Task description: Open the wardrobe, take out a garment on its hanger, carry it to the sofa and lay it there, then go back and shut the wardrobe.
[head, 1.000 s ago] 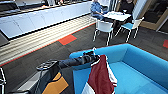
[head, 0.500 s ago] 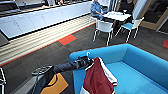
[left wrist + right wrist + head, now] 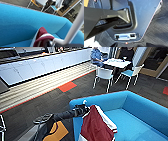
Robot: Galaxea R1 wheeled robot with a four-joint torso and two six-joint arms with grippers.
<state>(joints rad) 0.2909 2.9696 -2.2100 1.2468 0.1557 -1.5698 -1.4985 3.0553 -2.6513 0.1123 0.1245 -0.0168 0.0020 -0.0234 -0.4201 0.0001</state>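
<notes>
The maroon garment [image 3: 96, 127] (on its white hanger [image 3: 70, 33]) is held by the left tool [image 3: 80, 109] over the blue sofa [image 3: 140, 114]; the right tool is open and empty.

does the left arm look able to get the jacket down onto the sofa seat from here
Probably yes. The left pincer holds the hanger over the sofa arm, and the maroon jacket already hangs beside the bare blue seat, with nothing lying between them.
</notes>
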